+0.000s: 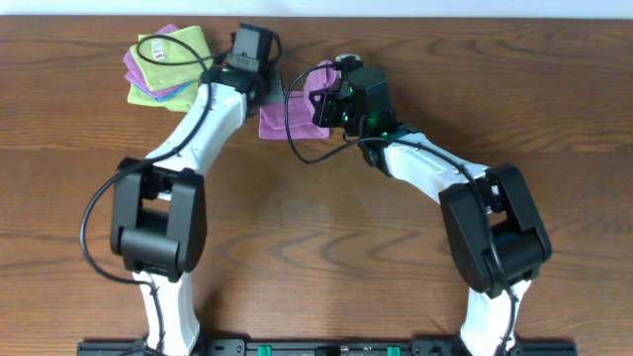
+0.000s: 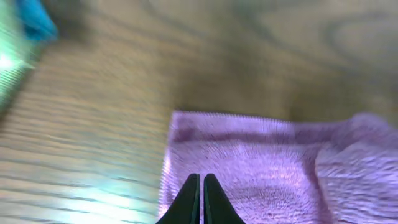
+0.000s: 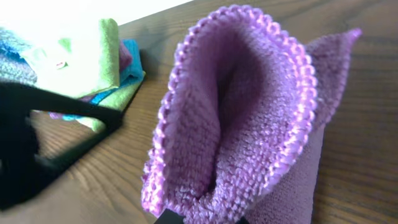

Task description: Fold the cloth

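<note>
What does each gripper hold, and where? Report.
Right gripper pinches the purple cloth by a lifted fold. Left gripper, shut above the cloth's edge: empty.

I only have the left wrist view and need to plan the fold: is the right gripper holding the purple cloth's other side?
Observer: Yes. The right gripper holds one edge of the purple cloth raised off the table, curled upright.
Operator: What is the blurry blue-green thing at my top left?
Observer: A stack of folded cloths, green on top, lying apart from the purple one on the left arm's side.
</note>
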You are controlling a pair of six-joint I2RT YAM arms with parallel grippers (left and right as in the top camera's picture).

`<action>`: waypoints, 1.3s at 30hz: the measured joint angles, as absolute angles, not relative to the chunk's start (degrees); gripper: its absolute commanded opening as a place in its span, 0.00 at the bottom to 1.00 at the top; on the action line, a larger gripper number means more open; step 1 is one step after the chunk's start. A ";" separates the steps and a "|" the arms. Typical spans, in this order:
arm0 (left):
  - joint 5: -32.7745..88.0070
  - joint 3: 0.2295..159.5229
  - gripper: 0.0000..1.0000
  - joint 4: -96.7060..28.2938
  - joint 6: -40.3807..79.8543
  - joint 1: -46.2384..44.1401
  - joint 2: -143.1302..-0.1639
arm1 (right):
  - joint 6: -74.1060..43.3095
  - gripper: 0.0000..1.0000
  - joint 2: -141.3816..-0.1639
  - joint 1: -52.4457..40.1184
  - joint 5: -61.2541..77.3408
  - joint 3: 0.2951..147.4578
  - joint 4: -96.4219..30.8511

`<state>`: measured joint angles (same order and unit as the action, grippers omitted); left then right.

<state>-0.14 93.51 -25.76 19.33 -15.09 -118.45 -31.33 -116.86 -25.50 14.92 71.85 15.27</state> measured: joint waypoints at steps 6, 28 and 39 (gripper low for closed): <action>-2.15 93.82 0.06 -27.27 19.18 -12.49 -116.97 | -30.76 0.01 -118.78 -26.79 14.24 73.43 15.27; -2.61 93.82 0.06 -29.19 19.18 -5.41 -113.86 | -28.49 0.45 -127.02 -30.98 15.27 80.53 11.00; -2.63 93.82 0.06 -29.21 19.18 -3.77 -113.56 | -28.18 0.58 -127.04 -31.99 26.17 80.53 12.58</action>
<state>-2.63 93.82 -29.21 19.18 -3.77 -113.56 -28.18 -127.04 -31.99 26.17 80.53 12.58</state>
